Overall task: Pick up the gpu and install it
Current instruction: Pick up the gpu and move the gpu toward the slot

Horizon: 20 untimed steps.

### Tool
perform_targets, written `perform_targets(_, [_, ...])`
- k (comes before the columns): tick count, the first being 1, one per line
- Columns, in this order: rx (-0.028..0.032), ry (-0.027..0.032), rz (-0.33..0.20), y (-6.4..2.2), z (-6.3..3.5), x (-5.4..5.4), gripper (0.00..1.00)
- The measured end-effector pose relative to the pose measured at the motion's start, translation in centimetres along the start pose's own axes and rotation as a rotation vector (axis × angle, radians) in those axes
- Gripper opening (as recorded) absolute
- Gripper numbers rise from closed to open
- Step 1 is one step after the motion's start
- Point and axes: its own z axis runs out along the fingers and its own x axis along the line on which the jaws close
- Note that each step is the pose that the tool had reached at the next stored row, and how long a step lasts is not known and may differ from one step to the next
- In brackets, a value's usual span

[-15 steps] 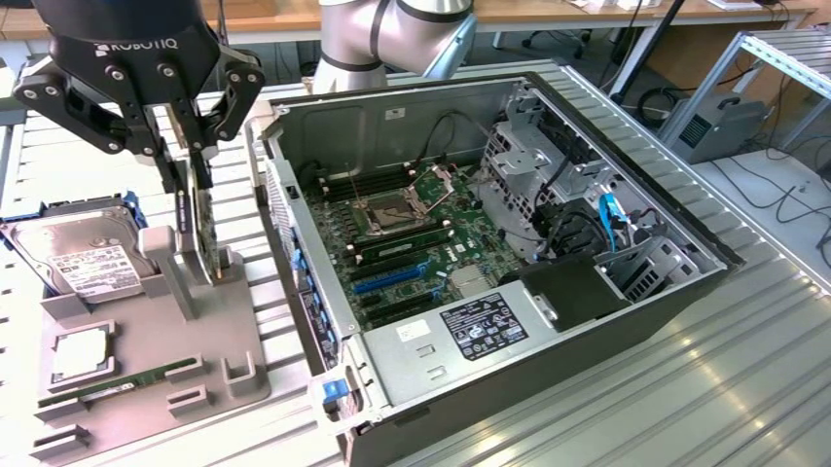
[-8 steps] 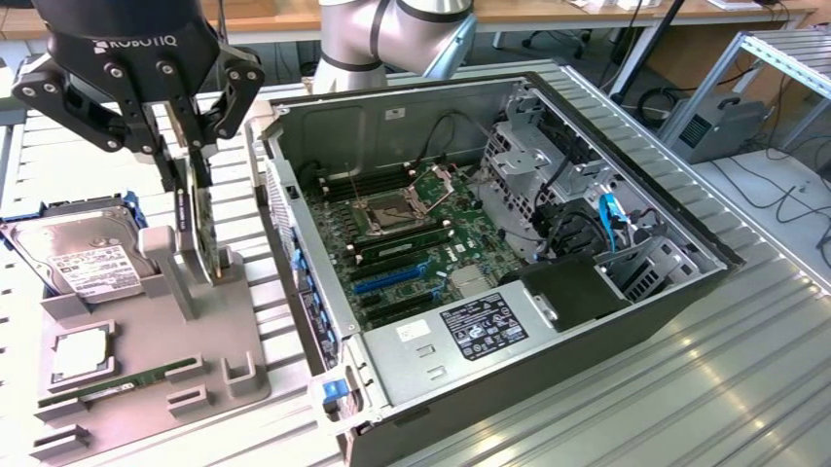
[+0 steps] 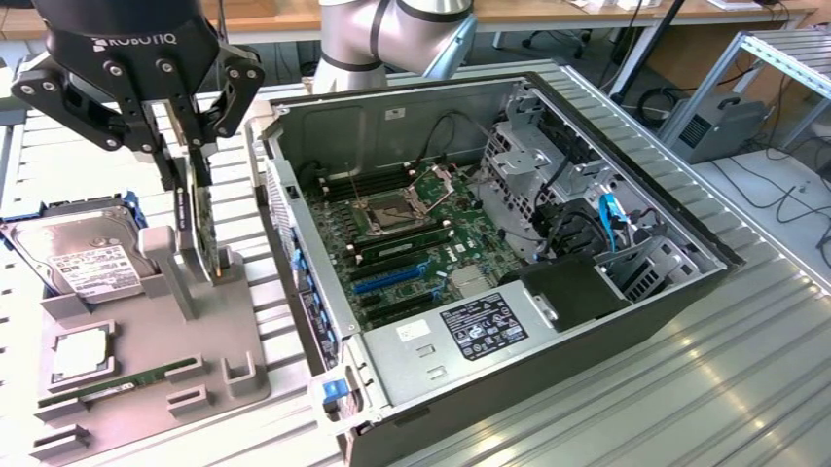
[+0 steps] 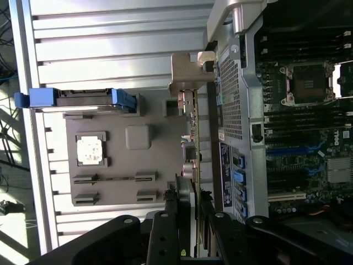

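Standing upright in the grey holder tray [image 3: 156,389], the gpu [image 3: 205,229] is clamped by the pincer [image 3: 189,165]. This tray also carries a hard drive [image 3: 81,255], a CPU [image 4: 91,149] and a RAM stick [image 3: 120,383]; beside it, the open computer case [image 3: 389,107] shows its motherboard [image 3: 415,243]

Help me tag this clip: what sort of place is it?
Likely a robotics lab or assembly workbench: an open computer case lies on a ribbed metal table, with a grey parts fixture holding a hard drive, and desks behind.
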Motion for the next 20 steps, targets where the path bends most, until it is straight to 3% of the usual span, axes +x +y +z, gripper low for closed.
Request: perform_targets(20, [0.0002,-0.0001,0.000,0.00,-0.39,-0.01,0.27])
